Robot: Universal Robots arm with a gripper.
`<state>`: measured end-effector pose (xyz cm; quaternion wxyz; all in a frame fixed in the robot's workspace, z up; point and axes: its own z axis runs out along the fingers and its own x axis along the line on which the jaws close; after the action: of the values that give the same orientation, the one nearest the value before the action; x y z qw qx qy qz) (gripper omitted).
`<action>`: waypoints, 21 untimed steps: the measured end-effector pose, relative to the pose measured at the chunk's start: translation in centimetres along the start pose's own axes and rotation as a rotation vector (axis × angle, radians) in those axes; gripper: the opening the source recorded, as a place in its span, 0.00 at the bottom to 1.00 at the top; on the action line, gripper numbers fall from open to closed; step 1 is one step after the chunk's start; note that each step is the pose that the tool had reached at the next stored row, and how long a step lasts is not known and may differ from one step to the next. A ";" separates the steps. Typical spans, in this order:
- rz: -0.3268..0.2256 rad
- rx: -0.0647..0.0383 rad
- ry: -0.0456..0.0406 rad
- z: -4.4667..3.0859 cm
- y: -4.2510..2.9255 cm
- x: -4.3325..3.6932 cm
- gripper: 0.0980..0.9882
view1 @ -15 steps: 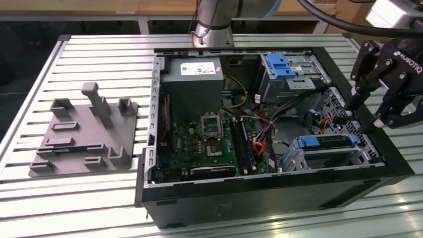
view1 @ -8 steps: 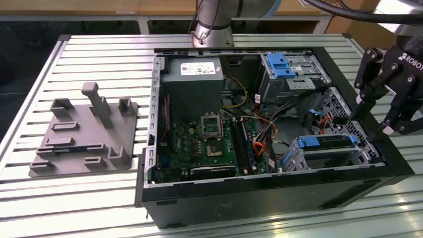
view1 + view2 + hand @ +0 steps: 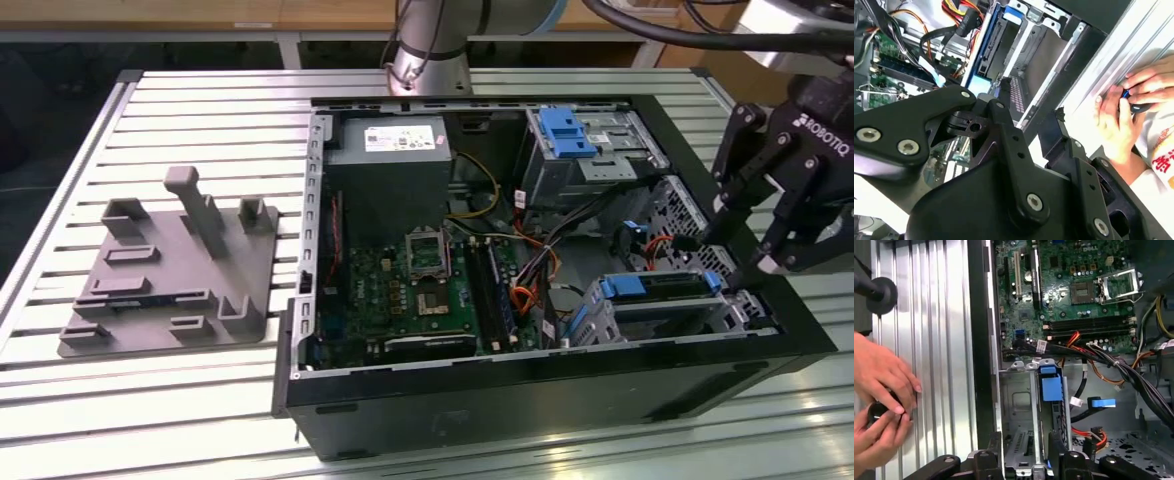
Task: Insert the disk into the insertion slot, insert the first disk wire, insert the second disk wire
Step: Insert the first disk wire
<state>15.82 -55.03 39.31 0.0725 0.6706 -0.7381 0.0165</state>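
Gripper (image 3: pixel 745 250), fingers spread and empty, hangs at the exterior view's right above the disk (image 3: pixel 661 286), seated on edge in the insertion slot (image 3: pixel 667 318), long axis across the frame.

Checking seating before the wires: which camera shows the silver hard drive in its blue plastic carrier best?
First wrist view: it looks down on the silver hard drive in its blue plastic carrier, inside the silver metal bay. Exterior view shows it edge-on; second wrist view, a blue edge.
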 end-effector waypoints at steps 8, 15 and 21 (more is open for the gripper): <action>0.001 0.001 0.0126 -0.12 -0.41 -3.03 0.45; 0.003 0.003 0.0348 0.05 -1.43 -4.67 0.45; 0.010 0.003 0.0503 0.54 -1.65 -5.85 0.45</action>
<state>17.94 -49.48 37.90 0.0899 0.6664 -0.7393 0.0350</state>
